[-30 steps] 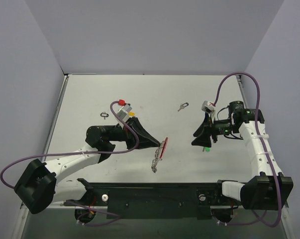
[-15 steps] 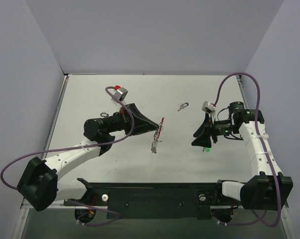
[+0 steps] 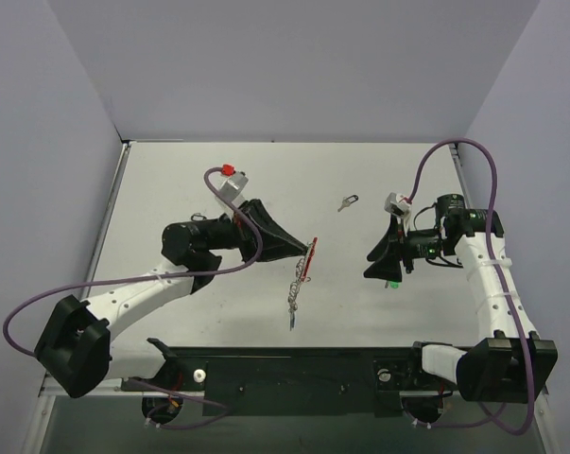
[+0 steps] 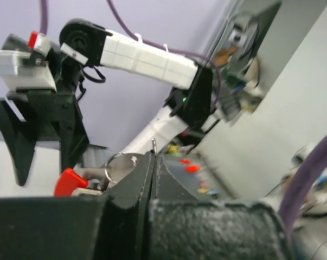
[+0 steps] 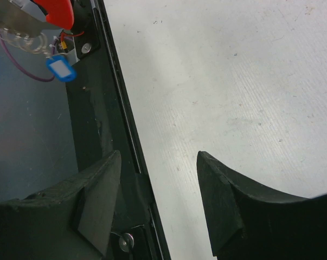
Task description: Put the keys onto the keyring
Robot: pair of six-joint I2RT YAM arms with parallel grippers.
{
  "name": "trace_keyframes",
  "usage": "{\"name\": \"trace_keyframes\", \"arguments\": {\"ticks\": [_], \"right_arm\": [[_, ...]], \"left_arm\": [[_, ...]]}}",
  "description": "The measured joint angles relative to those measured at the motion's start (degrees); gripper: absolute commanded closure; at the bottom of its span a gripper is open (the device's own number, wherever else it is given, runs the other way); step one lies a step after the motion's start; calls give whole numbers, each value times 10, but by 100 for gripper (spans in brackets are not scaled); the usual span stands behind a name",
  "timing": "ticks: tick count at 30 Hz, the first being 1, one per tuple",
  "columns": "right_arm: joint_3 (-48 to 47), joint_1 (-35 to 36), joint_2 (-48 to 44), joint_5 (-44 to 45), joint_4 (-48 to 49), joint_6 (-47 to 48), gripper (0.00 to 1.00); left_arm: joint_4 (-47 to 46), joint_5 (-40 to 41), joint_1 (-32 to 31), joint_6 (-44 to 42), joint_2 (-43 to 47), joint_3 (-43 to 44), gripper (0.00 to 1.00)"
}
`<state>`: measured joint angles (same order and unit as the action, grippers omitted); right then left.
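Keyring (image 3: pixel 302 274) hangs from the left fingers (image 3: pixel 308 251) over the middle of the worktop (image 3: pixel 218 170), between the 2 arms. The left wrist view shows those fingers (image 4: pixel 152 162) pressed together on it, with a silver loop and the red piece (image 4: pixel 70 182) poking out beside them. From above, the keyring's long axis runs from the red piece at the pinch down toward the near edge, leaning a little to the left. Its lower end is well clear of the worktop.

The right fingers (image 3: pixel 370 266) are spread wide and hold nothing; the right wrist view shows only bare worktop between them (image 5: pixel 159 157).

2 keys can be made out from above. A silver key (image 3: pixel 348 201) with a black loop-shaped head lies on the worktop beyond the keyring and to its right, its length on a diagonal. A small green spot, probably a green-headed key (image 3: pixel 393 282), sits just beside the right fingers on their near side, outside the right wrist view.

With the left arm occupied, the free right arm looks the nearer one for either key. The keyring lies to the left of its fingers, so a picked key would have to travel leftward to the loop.
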<state>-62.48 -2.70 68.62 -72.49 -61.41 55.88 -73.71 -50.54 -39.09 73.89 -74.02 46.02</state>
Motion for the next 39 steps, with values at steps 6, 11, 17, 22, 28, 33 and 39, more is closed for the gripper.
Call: {"name": "trace_keyframes", "arguments": {"ticks": [6, 11, 17, 22, 28, 33, 39], "right_arm": [[2, -4, 0, 0, -2, 4, 47], [3, -15, 0, -2, -1, 7, 46], [9, -22, 0, -5, -3, 10, 46], [10, -24, 0, -7, -3, 12, 46], [10, -26, 0, -9, -3, 13, 46], [11, -26, 0, -10, -3, 13, 46], [12, -26, 0, -11, -3, 13, 46]], "left_arm": [[266, -21, -56, -466, 136, -12, 100], [484, 55, -107, -809, 216, 1, 100], [598, 151, -144, -1036, 225, -7, 100], [639, 242, -195, -1167, 224, -20, 100], [645, 339, -236, -1276, 210, -39, 100], [637, 396, -263, -1332, 195, -61, 100], [622, 416, -266, -1346, 191, -67, 100]]}}
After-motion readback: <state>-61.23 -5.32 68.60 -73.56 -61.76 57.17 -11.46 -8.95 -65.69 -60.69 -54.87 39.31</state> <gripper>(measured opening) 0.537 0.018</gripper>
